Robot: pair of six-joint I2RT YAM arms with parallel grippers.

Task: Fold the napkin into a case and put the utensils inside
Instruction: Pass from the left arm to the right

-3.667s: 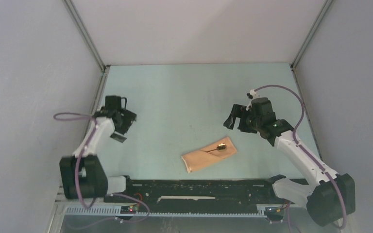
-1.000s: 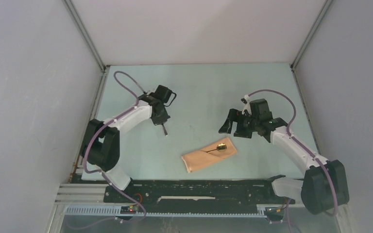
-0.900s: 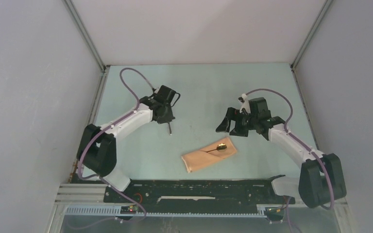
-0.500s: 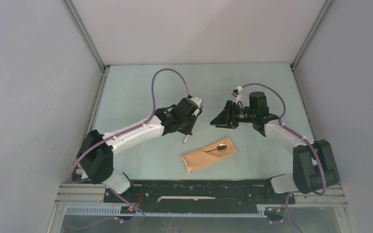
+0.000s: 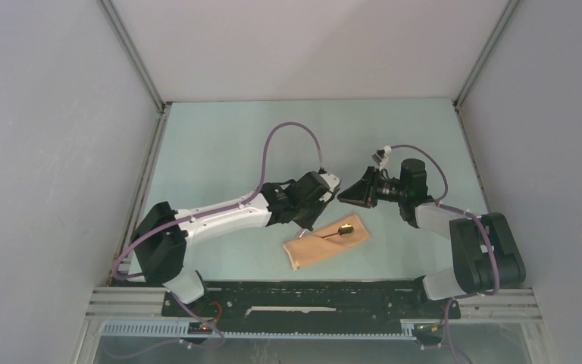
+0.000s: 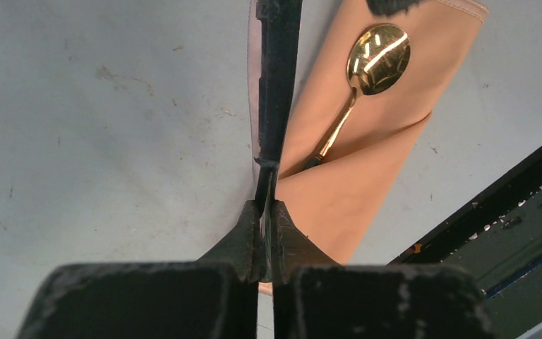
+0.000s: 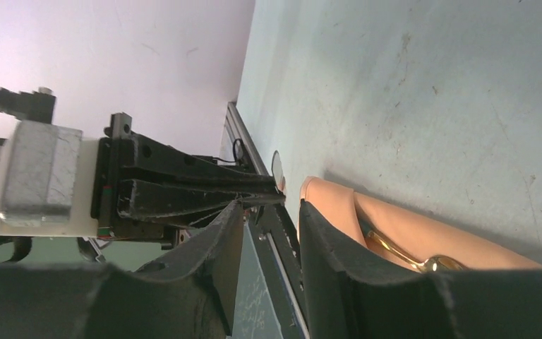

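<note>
Peach case [image 5: 314, 249] lies flat on the table [image 5: 220, 144] near the front rail [image 5: 311, 292], a narrow layered pocket, spoon [image 6: 377, 49] handle tucked under a fold, gold bowl out at the far end. Behind it, left gripper [image 6: 265, 215] is clamped on the thin metal utensil [image 6: 278, 70] over the case's left edge; right gripper [image 7: 268, 212] hovers just past the spoon end, jaws partly apart, empty. Versus a second ago: left arm swung in from well left, right jaws narrowed, case unmoved.

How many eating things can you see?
2. A gold spoon lies tucked in the folded napkin. A thin metal piece is pinched in the left gripper, over the napkin's edge. Another could hide inside the folds.
</note>
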